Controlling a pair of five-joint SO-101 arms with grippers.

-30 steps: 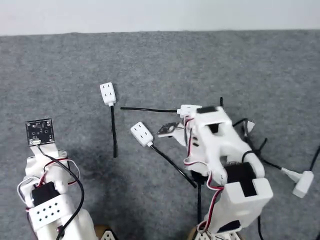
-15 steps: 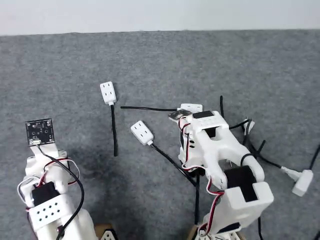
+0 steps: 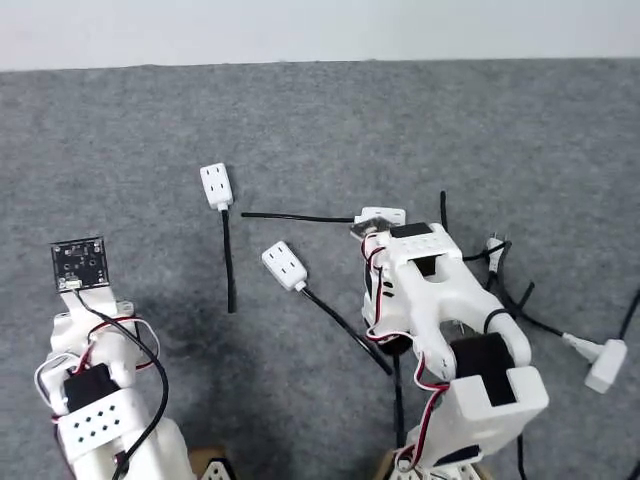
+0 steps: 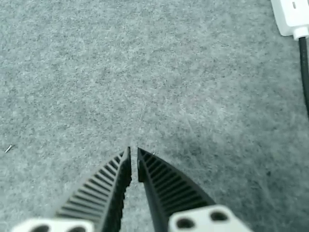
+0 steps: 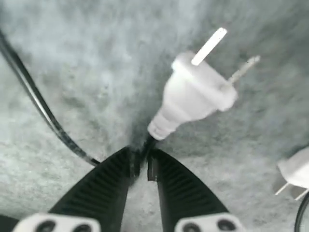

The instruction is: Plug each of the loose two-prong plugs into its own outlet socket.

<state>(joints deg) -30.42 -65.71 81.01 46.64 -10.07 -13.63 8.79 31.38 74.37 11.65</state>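
With the right pincer (image 5: 141, 163) clamped only on the black cord (image 5: 146, 141) just behind the white plug (image 5: 198, 94), which lies at 4 o'clock from the nearest outlet socket (image 3: 283, 266) on the worktop (image 3: 450, 130), the plug could swivel and its prongs (image 5: 208, 47) miss the slots

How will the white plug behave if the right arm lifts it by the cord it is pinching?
Probably light and rigid itself: the white plug is small moulded plastic. Likely to droop or swivel, since the right gripper pinches only the thin black cord behind it. The trailing cord may drag slightly.
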